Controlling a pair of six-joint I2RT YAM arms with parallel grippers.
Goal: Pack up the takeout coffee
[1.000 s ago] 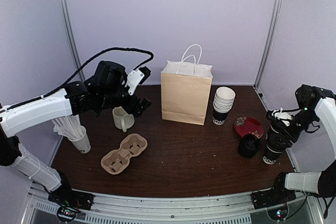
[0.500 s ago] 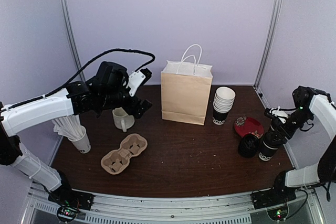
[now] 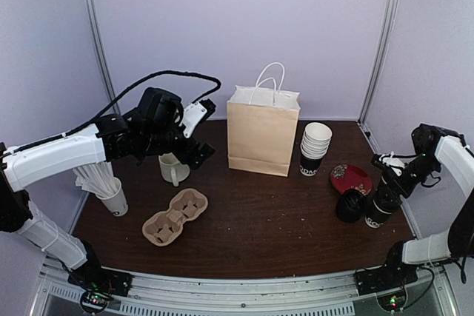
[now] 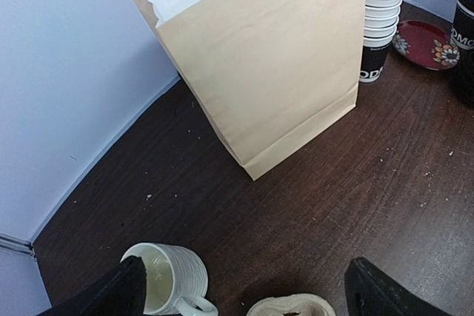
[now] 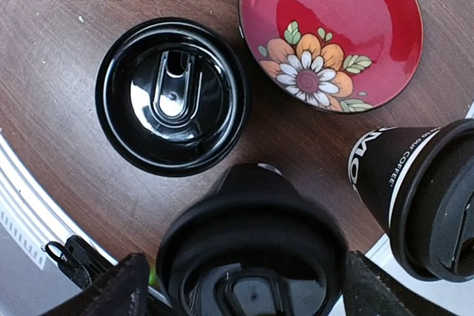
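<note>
On grainy wooden table, right claw opens over round-lidded black cup.

Top external: high above near edge, faces far wall, whole desk in frame. Left wrist: low, far-left area, faces bag and far-right corner. Right wrist: straight down, very close above lidded cup, right edge. All three share plate.

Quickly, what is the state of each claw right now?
Left claw: open, holding nothing.
Right claw: opening over a lidded black cup.
</note>
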